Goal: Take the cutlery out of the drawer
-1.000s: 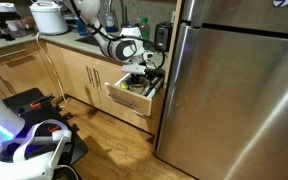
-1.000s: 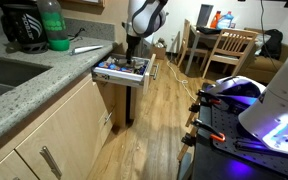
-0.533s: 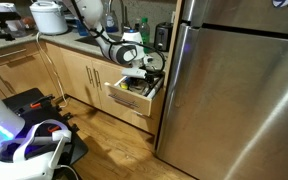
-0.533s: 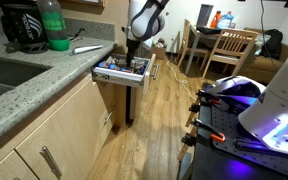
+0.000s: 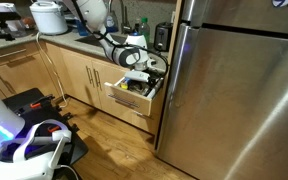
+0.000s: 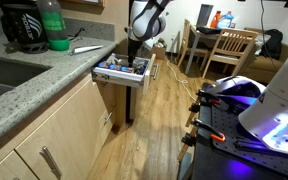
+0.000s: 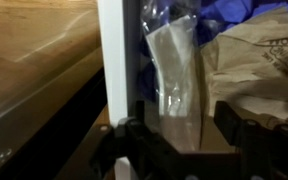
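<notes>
The drawer [image 5: 127, 100] is pulled open under the counter, with a light wood front and pale inner sides; it also shows in an exterior view [image 6: 121, 78]. A jumble of cutlery and packets [image 6: 125, 68] lies inside. My gripper [image 5: 139, 74] reaches down into the drawer from above [image 6: 136, 58]. In the wrist view my gripper [image 7: 182, 135] is open, its fingers on either side of a clear plastic packet [image 7: 172, 70] that lies beside the drawer's white wall [image 7: 114, 60]. No separate utensils can be made out there.
A brown paper bag [image 7: 256, 58] and something blue [image 7: 224, 14] lie in the drawer by the packet. A steel fridge [image 5: 234, 90] stands close beside the drawer. The counter [image 6: 44, 75] holds a green bottle [image 6: 54, 28]. Dining chairs [image 6: 229, 50] stand beyond.
My gripper has sunk a little further down into the drawer. The drawer has not moved.
</notes>
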Motion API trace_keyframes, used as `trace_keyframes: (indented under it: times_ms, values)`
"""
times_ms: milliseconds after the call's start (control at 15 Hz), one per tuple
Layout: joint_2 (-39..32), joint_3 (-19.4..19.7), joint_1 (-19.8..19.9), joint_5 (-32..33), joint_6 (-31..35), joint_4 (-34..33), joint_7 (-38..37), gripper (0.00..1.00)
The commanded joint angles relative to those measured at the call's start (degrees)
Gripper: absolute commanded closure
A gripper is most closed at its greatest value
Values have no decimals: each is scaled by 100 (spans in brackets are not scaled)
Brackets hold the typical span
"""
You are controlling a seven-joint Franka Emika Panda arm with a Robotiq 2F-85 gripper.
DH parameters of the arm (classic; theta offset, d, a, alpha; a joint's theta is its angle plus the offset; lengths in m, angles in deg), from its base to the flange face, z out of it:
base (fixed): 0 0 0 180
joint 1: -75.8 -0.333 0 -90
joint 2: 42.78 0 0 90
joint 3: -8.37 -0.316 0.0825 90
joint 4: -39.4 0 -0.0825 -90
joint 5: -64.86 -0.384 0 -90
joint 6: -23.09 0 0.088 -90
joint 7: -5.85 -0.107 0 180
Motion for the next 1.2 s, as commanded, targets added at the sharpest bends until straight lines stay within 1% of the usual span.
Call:
trace_keyframes:
  times_ms: [0, 333, 400, 533, 600, 733, 933, 1133]
  values:
    - [25, -65, 100, -120, -58, -95, 191, 58]
    - [81, -2, 61, -79, -32, -118, 139, 95]
    - [116, 18, 36, -65, -24, -102, 117, 100]
    - [173, 36, 19, -52, 14, -74, 101, 100]
    - [207, 40, 18, -51, 17, -58, 99, 97]
    - [326, 100, -21, -16, 66, 20, 61, 97]
    - [712, 53, 88, -53, 103, 318, 165, 97]
    - [1097, 214, 28, 12, 229, 578, 89, 97]
